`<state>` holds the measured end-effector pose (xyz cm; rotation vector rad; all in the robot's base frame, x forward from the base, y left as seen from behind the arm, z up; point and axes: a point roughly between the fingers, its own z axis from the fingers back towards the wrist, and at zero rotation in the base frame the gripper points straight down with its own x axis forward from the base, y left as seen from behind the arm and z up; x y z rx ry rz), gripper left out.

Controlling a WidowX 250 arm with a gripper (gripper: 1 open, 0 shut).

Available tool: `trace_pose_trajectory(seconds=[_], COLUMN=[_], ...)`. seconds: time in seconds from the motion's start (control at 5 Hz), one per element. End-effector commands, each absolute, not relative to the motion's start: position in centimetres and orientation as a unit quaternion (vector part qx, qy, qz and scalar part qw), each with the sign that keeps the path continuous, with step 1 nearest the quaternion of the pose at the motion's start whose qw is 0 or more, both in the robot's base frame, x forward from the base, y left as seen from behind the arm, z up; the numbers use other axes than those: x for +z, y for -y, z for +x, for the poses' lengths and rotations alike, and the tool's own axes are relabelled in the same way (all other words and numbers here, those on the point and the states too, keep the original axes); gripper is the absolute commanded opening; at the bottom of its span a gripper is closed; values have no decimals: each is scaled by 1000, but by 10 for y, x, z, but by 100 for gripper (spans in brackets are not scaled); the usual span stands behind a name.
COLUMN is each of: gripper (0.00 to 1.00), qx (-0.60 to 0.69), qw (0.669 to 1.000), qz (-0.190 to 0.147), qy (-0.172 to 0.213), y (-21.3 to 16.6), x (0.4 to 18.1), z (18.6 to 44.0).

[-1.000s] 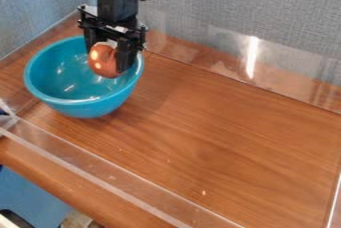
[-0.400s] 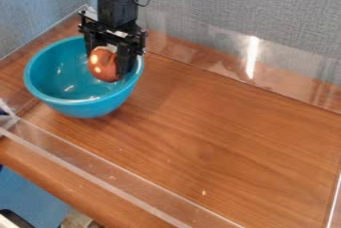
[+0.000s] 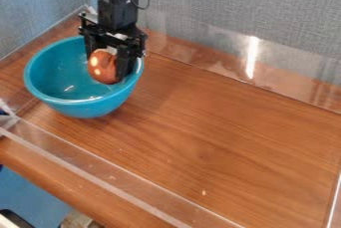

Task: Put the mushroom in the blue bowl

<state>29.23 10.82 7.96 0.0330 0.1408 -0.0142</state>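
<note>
The blue bowl [image 3: 67, 86] sits at the table's back left, large and turquoise. My gripper [image 3: 104, 66] hangs straight down over the bowl's right half, its black fingers shut on the mushroom [image 3: 103, 66], a small glossy orange-brown rounded object with a paler patch. The mushroom is held inside the bowl's rim, slightly above the bowl's floor. The arm's black body rises above it against the grey wall.
A wooden table [image 3: 213, 122] spreads to the right and front. Clear plastic barriers [image 3: 260, 58] line the back and the front edge. A grey textured wall stands behind.
The gripper with the mushroom has shifted slightly left and down, deeper over the bowl. The grip stays shut.
</note>
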Motion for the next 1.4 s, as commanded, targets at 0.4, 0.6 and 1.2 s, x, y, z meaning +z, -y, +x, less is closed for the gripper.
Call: trace_pose_trajectory(seconds=[0.4, 0.6, 1.2], gripper=[0, 0, 0], qx=[4, 4, 5], qw=[999, 999, 998], qz=[29, 30, 32], qy=[-45, -45, -45], y=[-119, -120, -122], x=[95, 95, 95], z=[299, 300, 301])
